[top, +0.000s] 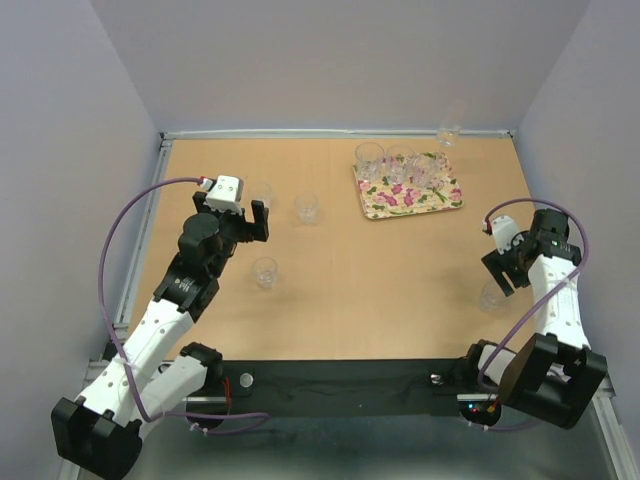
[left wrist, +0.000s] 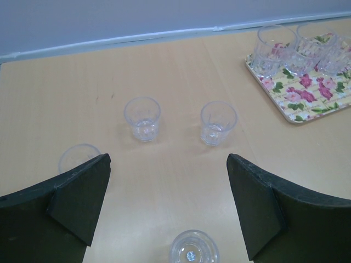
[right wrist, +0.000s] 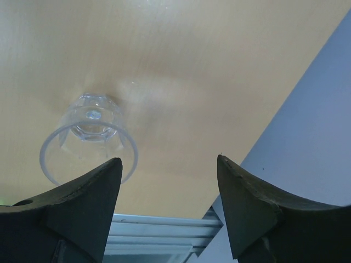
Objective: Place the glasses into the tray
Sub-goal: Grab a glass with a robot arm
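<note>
The floral tray (top: 440, 201) lies at the back right with several clear glasses (top: 397, 166) standing in it; the left wrist view shows it too, the tray (left wrist: 307, 104) at upper right. Loose glasses stand on the table left of centre: one (top: 307, 207), one (top: 265, 271), one (top: 262, 193). My left gripper (top: 238, 222) hangs open above them; in its view a glass (left wrist: 193, 248) sits low between the fingers, untouched, with others (left wrist: 142, 118) (left wrist: 218, 123) beyond. My right gripper (right wrist: 170, 164) is open and empty, a glass (right wrist: 90, 137) just outside its left finger (right wrist: 88, 203).
One more glass (top: 449, 133) stands by the back wall, off the tray. Another glass (left wrist: 79, 158) peeks from behind the left finger. The right wall (right wrist: 312, 137) and the table's metal edge rail (right wrist: 164, 230) lie close to the right gripper.
</note>
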Robot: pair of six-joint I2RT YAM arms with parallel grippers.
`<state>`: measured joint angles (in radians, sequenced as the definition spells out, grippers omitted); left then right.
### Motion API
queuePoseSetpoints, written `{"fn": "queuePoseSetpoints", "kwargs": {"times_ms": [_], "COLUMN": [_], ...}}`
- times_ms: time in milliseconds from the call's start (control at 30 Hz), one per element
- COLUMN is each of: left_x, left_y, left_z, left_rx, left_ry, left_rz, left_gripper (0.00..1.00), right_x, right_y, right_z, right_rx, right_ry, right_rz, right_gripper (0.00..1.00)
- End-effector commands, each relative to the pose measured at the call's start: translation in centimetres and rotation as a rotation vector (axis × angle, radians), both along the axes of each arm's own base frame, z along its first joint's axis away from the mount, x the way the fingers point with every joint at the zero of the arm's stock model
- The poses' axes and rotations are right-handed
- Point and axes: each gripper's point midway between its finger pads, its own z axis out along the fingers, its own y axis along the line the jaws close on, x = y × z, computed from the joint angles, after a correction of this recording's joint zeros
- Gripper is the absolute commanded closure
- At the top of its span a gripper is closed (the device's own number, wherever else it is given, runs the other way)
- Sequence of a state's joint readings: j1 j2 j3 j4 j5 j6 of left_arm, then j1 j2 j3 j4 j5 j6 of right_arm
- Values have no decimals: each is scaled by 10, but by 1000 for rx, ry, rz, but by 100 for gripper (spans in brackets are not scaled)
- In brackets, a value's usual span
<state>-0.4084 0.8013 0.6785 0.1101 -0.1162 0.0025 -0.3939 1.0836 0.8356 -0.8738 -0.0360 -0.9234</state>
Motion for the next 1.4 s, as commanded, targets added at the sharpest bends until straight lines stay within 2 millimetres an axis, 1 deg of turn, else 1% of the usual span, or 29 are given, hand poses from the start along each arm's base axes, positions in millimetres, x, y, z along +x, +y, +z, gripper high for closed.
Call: {"fn": "queuePoseSetpoints", "kwargs": {"times_ms": [0, 133, 300, 400, 433, 500, 567, 600, 633, 667, 867, 900, 967, 1000, 1033, 1067, 1100, 1233, 1333, 1367], "left_x": [3, 3, 2, 2, 1, 1, 1, 0, 0, 0, -2, -3, -4, -5, -6, -7, -9, -14, -21, -22], "left_y": [-1, -2, -2, -2, -2, -3, -3, -4, -4, -4, -5, -5, -6, -6, -6, -6, -6, -6, -5, -4], "left_z": [9, 9, 10, 12, 13, 13, 14, 15, 15, 16, 20, 22, 24, 25, 28, 30, 33, 41, 45, 45], "left_rx": [-19, -19, -20, -24, -23, -25, -28, -28, -30, -30, -36, -37, -41, -42, -48, -49, -54, -59, -86, -87], "left_ry": [-47, -44, -50, -55, -57, -58, -60, -63, -64, -67, -80, -86, -91, -92, -102, -108, -116, -132, -124, -122], "left_rz": [-3, -4, -7, -8, -9, -13, -18, -24, -24, -25, -36, -38, -41, -45, -48, -50, -54, -68, -67, -65], "left_gripper": [1, 2, 1, 1, 1, 1, 1, 1, 1, 1, 1, 1, 1, 1, 1, 1, 1, 1, 1, 1], "right_x": [24, 24, 18, 16, 15, 15, 13, 12, 12, 10, 5, 5, 4, 4, 4, 4, 5, 11, 20, 25], "right_y": [2, 5, 11, 12, 12, 11, 12, 11, 12, 13, 17, 18, 19, 19, 19, 20, 21, 23, 25, 26], "right_z": [11, 2, -16, -22, -26, -28, -30, -31, -32, -35, -42, -42, -43, -43, -43, -42, -41, -34, -26, -20], "right_rx": [66, 104, 154, 166, 171, 177, 186, 186, 189, 195, 223, 225, 230, 232, 233, 235, 242, 257, 287, 301], "right_ry": [-97, -78, -35, -17, -6, -1, 2, 6, 8, 15, 28, 29, 30, 30, 29, 24, 19, -13, -45, -63], "right_rz": [38, 29, 35, 28, 24, 21, 17, 15, 12, 12, 7, 7, 5, 1, 0, -3, -1, -9, -26, -39], "right_gripper": [26, 32, 37, 44, 48, 53, 57, 60, 60, 62, 70, 72, 79, 84, 93, 98, 99, 99, 100, 100]}}
